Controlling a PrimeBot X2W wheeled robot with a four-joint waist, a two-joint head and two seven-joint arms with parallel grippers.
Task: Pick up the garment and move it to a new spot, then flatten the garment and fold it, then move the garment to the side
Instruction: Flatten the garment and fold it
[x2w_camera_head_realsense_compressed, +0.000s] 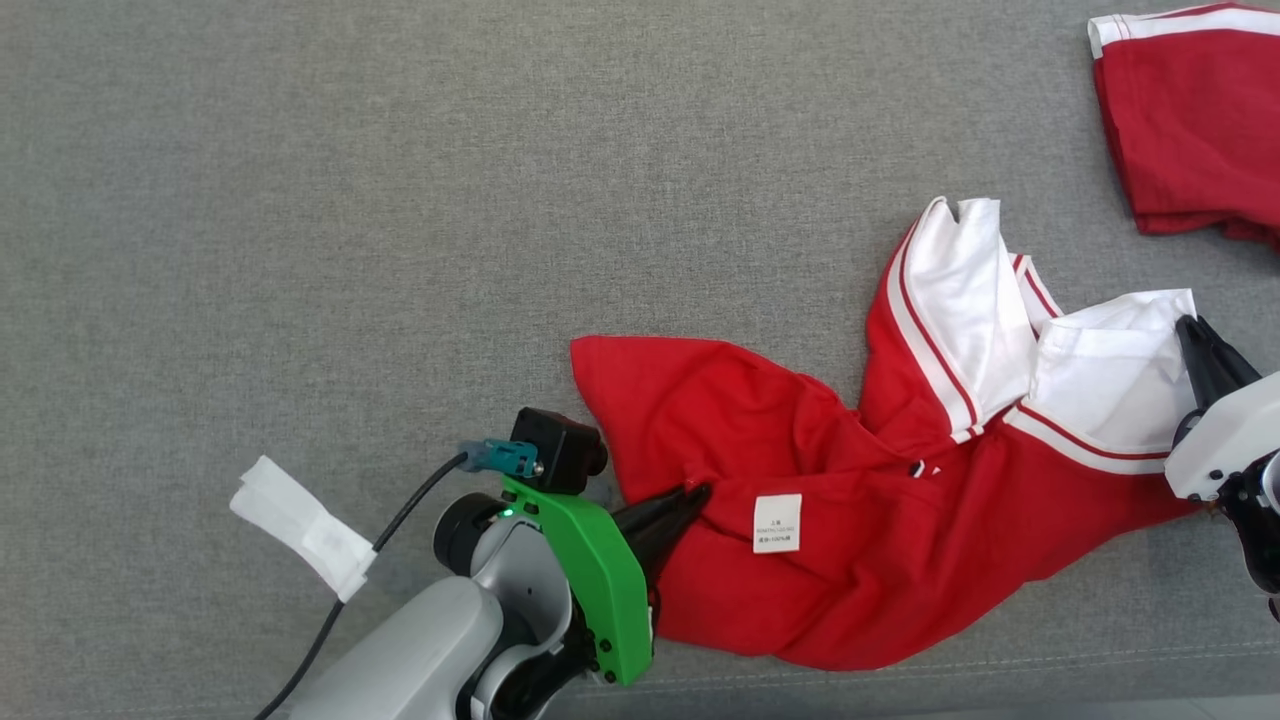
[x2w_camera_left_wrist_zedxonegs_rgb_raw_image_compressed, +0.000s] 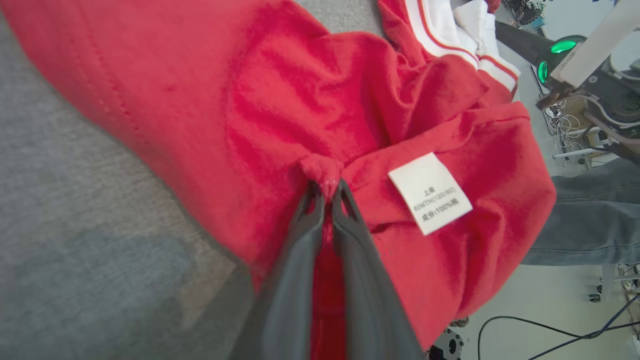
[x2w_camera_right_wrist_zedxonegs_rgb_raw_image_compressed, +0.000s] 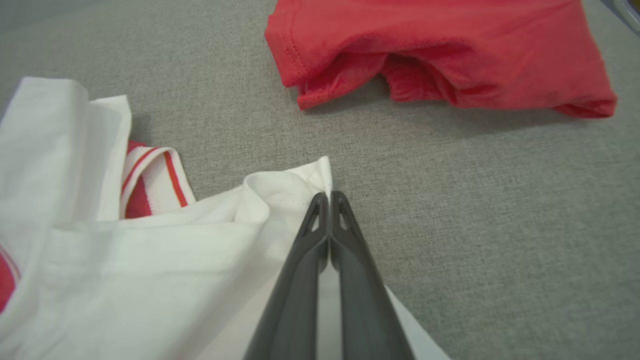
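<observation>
A red garment with white, red-striped sleeves lies crumpled at the lower right of the grey surface, a white care label showing on it. My left gripper is shut on a pinch of red cloth at its left side, next to the label; the left wrist view shows the fabric bunched between the fingertips. My right gripper is shut on the corner of the white sleeve at the garment's right end, tips pressed together over the cloth edge.
A second red garment with a white striped hem lies at the far right corner, seen also as a folded red garment. A white paper tag hangs on my left arm's cable. The surface's front edge runs just below the garment.
</observation>
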